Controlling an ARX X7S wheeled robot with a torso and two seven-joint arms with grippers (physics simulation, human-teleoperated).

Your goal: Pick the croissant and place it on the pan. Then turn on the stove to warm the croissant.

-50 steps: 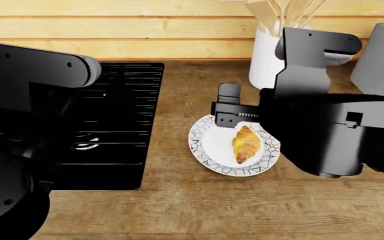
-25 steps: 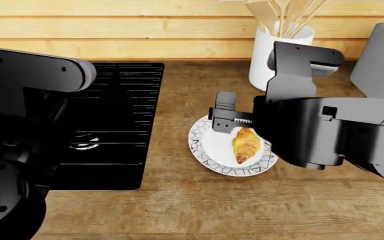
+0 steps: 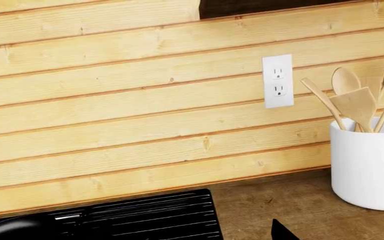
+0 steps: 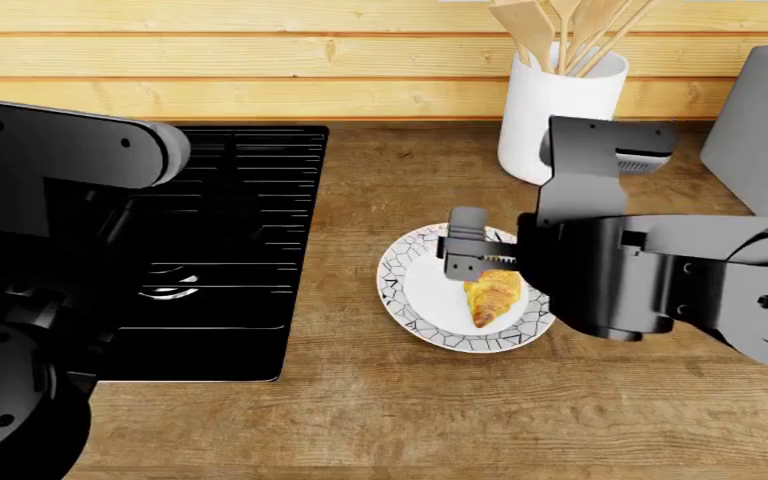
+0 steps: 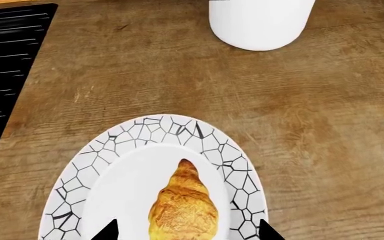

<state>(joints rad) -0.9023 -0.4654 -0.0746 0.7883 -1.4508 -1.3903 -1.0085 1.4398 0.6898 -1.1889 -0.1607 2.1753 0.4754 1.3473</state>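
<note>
The croissant [image 4: 494,296] lies on a white crackle-lined plate [image 4: 403,300] on the wooden counter. My right gripper [image 4: 488,262] is open and low over the plate. In the right wrist view the croissant [image 5: 184,207] sits between the right gripper's [image 5: 186,232] two dark fingertips [image 5: 108,232], which stand apart from it on either side. The black stove [image 4: 244,230] is left of the plate and also shows in the left wrist view [image 3: 152,220]. The pan is hidden behind my left arm. My left gripper shows one fingertip [image 3: 281,233] set far to the side, with nothing in it.
A white utensil jar [image 4: 560,100] with wooden spoons stands behind the plate against the plank wall; it also shows in the left wrist view [image 3: 369,165]. A grey appliance [image 4: 764,120] stands at the back right. A wall outlet [image 3: 277,81] is above the counter.
My right gripper has come forward and down from the plate's far rim over the croissant, and its fingers are still above it. The left arm has barely moved.
</note>
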